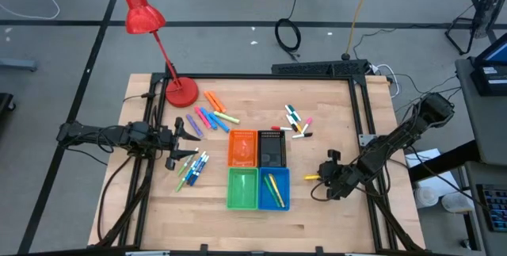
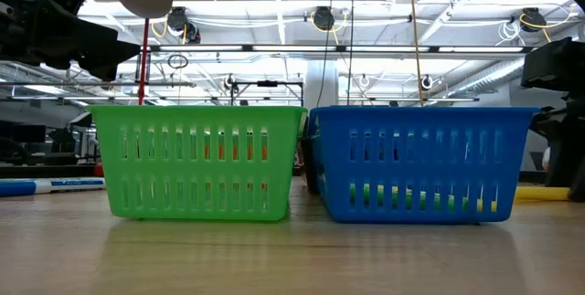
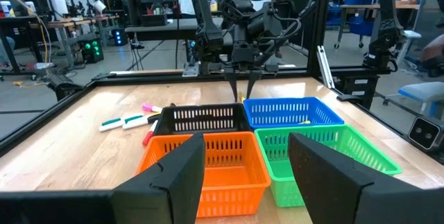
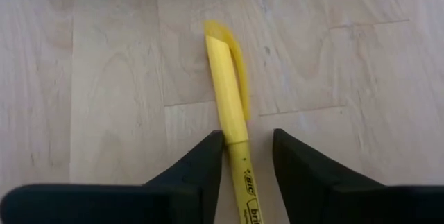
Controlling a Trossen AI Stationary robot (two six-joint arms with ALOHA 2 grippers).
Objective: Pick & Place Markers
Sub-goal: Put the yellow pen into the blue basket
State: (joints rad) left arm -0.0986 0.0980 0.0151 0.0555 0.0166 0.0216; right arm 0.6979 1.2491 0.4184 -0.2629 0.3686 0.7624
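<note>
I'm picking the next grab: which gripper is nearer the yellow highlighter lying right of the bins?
Right. The right gripper straddles the yellow highlighter on the table. The left gripper sits across the table, beyond the bins.

Four small slotted plastic bins (image 1: 258, 169) sit in a square, one red desk lamp (image 1: 146, 18) stands nearby, and two dark robot arms (image 1: 119, 135) reach in.

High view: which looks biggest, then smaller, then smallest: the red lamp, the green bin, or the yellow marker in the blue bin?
1. Red lamp, looks biggest.
2. Green bin, smaller.
3. Yellow marker in the blue bin, smallest.
</note>
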